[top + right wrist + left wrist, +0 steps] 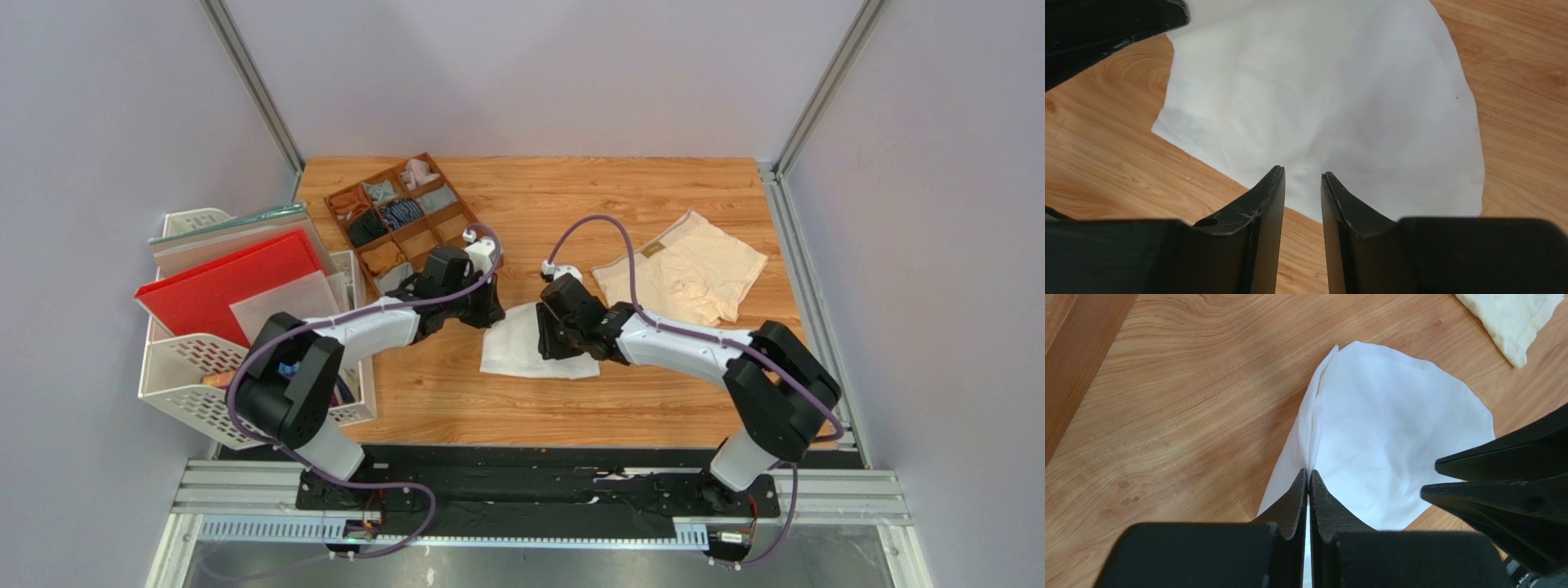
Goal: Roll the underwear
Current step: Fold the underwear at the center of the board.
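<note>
pinching shut on a raised fold at the edge of the white briefs point(1389, 435), the left claw point(1309, 473) has its two pads pressed together with only a sliver of cloth showing between them. i judge this a grip meant to lift or turn that edge over so a roll can start. the right claw point(1301, 173) sits just opposite, low over the near edge of the same garment. its jaws stand a narrow gap apart with nothing clamped between them (cloth and bare wood show through the gap), probably poised to pin or catch the other side so the fabric does not drag. the white briefs lie mostly flat on the wooden table point(466, 410), in the middle just ahead of both arms, not yet rolled. the cream-beige briefs point(687, 270) lie spread flat to the right and further back, apart from the white pair, likely waiting their turn. further out at the left rear is a wooden compartment tray point(374, 179) holding small rolled garments, a likely destination. at the left edge stands a white basket point(184, 368) with a red folder point(227, 288).
</note>
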Motion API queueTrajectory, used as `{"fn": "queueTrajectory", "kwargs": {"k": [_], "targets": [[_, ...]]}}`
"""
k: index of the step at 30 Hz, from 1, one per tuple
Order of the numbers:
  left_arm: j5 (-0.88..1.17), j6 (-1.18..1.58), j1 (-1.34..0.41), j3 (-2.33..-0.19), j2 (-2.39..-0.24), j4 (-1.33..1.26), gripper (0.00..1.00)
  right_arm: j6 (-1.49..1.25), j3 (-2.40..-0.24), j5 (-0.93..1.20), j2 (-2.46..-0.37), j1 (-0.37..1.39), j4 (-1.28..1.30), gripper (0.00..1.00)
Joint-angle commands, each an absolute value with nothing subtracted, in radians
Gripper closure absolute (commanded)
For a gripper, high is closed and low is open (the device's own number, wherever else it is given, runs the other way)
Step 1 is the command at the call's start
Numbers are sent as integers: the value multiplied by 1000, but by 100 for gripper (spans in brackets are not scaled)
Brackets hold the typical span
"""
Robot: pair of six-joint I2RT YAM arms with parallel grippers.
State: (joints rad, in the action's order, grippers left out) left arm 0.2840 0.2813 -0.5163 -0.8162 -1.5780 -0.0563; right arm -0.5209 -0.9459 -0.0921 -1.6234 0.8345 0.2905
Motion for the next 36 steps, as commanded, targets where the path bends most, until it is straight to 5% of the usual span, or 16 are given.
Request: {"fn": "queueTrajectory", "kwargs": {"k": [1, 36], "targets": [[302, 259, -514, -782, -1506, -94, 100, -567, -890, -97, -1517, 842, 304, 67], [330, 278, -592, -522, -1207, -91, 100, -667, -834, -186, -1658, 838, 261, 69]]}}
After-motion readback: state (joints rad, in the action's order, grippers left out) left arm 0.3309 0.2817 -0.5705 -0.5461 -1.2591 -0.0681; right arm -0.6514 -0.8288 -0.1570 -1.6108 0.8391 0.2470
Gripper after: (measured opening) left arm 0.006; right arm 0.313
